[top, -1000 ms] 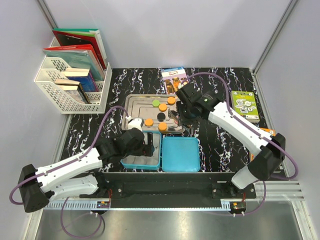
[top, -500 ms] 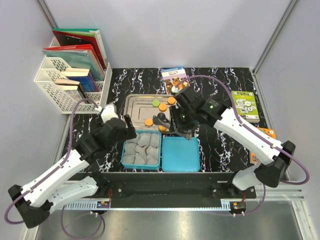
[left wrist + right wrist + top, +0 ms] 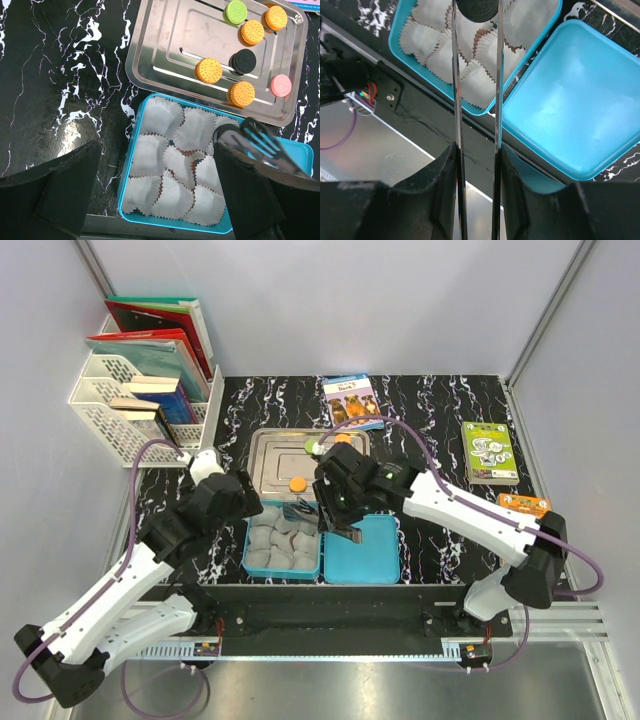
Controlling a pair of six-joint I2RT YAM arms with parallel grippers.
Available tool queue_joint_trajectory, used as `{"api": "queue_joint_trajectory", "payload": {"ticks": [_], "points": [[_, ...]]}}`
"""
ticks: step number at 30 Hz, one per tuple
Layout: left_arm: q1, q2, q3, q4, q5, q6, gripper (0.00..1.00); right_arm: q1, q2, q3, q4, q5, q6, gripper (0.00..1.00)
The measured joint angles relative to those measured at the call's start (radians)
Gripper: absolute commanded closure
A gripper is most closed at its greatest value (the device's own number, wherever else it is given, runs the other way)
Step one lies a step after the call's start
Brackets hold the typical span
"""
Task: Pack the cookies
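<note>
Well, the right hand [image 3: 476,160] grips tongs [image 3: 457,100] that pinch a black cookie [image 3: 477,10] over the cups [image 3: 450,55] in the box [image 3: 175,223]. It looks light and crumbly, so a soft squeeze on its edges seems best. More cookies [image 3: 209,70] sit on the tray [image 3: 170,45]. The left hand [image 3: 160,195] is wide open.

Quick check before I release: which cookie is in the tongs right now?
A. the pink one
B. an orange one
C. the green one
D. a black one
D: the right wrist view shows a black cookie pinched between the tips of the tongs, over the paper cups in the blue box.
</note>
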Motion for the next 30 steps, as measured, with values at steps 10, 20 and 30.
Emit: {"api": "queue_joint_trajectory", "payload": {"ticks": [10,20,30], "points": [[0.000,0.000,-0.026,0.000,0.014,0.000,0.01,0.019,0.096,-0.054,0.070,-0.011,0.005,1.00],[0.000,-0.006,-0.043,-0.001,0.028,-0.001,0.01,0.023,0.131,-0.054,0.103,-0.012,0.003,1.00],[0.000,-0.009,-0.043,-0.001,0.028,-0.001,0.01,0.023,0.158,-0.054,0.108,0.005,-0.009,0.73]]}}
